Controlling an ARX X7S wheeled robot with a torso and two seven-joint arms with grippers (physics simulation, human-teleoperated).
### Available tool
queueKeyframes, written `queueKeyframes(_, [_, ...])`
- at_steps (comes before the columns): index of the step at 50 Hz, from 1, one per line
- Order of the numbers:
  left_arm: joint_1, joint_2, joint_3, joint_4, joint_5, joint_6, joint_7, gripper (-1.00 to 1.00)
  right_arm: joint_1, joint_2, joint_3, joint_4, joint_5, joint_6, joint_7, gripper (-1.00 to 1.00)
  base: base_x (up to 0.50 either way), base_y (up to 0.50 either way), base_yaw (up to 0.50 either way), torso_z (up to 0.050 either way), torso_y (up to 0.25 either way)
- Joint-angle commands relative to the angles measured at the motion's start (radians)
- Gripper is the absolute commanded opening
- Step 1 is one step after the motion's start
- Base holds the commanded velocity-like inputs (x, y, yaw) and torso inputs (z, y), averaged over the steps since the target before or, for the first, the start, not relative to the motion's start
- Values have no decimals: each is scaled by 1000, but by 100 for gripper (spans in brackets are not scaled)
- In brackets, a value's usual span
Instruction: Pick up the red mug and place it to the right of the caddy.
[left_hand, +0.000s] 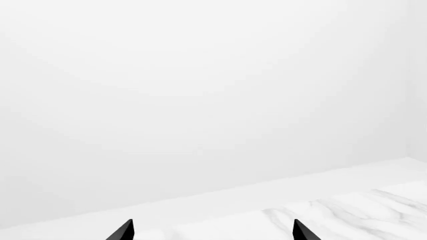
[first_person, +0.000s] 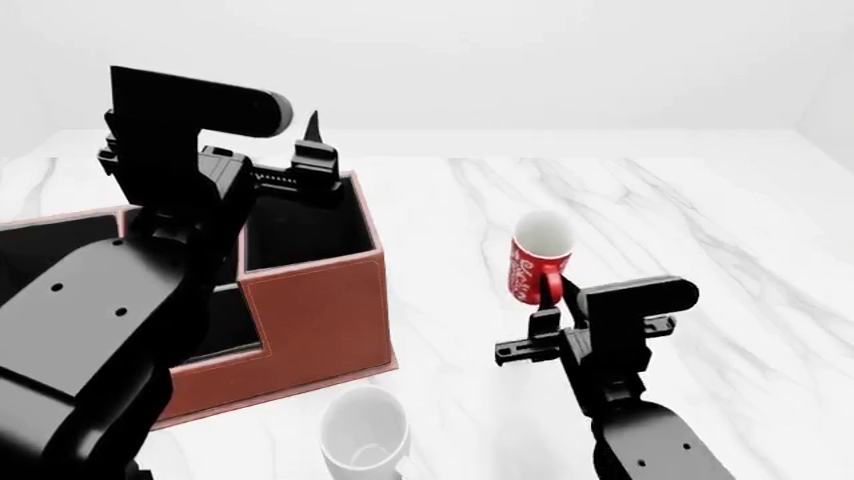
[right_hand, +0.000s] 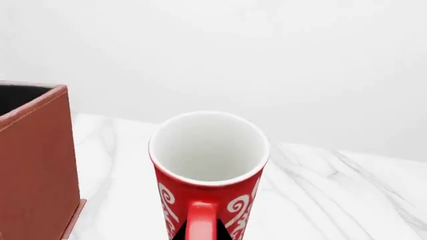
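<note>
Head view: red mug (first_person: 539, 257) is upright on the marble counter (first_person: 694, 230), to the right of the caddy (first_person: 320, 300) and well apart from it, roughly mid-counter. Mug handle faces the robot. Right gripper (first_person: 550, 318) sits at the handle, on the mug's near side; whether the fingers actually clamp the handle cannot be told from here.

Right wrist view: mug (right_hand: 208, 170) fills the centre, white inside visible, red handle toward the camera. A dark fingertip shows just beside the handle base; jaw opening and grip cannot be told. Caddy corner wall (right_hand: 33, 165) is in view beside the mug, a gap of bare counter between them.

Left wrist view: left gripper (left_hand: 213, 231) shows two black fingertips set wide apart, nothing between them, only counter and blank wall beyond.

Head view: left arm is raised over the caddy's far side. White mug (first_person: 363, 432) stands near the counter's front edge, just in front of the caddy's near right corner.
</note>
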Motion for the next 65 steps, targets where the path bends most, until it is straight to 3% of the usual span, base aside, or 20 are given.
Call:
queueKeyframes(1, [-5,19,-22,-28,22,20,21,100,288,-114,-70,207,-42,91,-83,-100,0,0,0,0,0])
queueKeyframes(12, [-5,12,-25,-32,17,23,20,100,471,-274,-153,697,-114,-104,-87,-100,0,0,0,0,0])
queueKeyframes(27, [0,12,-24,-29,10,25,13,100,481,-309,-247,917,-111,-237,-62,-100,0,0,0,0,0])
queueKeyframes(65, [4,-2,-30,-26,-9,26,0,100,444,-287,-375,1010,-4,-263,-43,-100,0,0,0,0,1])
